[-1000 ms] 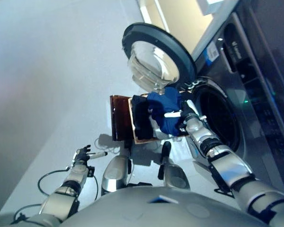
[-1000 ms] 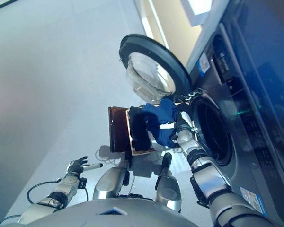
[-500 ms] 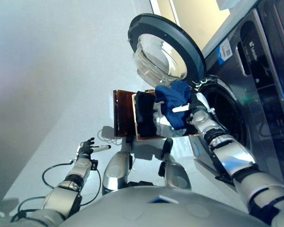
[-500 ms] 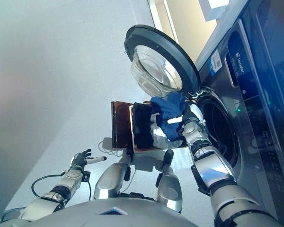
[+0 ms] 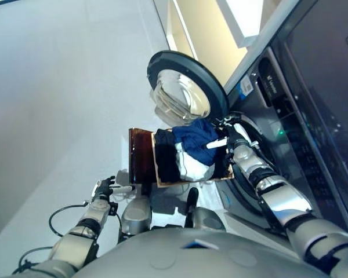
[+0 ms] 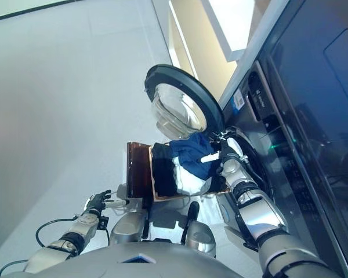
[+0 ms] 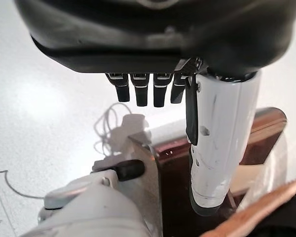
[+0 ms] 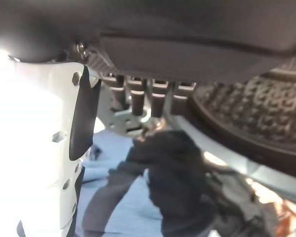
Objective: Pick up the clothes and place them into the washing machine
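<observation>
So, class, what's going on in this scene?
A humanoid robot is loading laundry. Its right hand is at the blue garment on top of the clothes pile in the basket, right beside the washer's drum opening. The door stands open. The fingers are open, and a grip on the cloth isn't clear. The left hand hangs idle, low over the floor.

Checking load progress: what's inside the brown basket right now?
The brown basket holds a pile: a black garment, white cloth and a blue garment on top, at the right hand. Anything beneath the pile is covered.
</observation>
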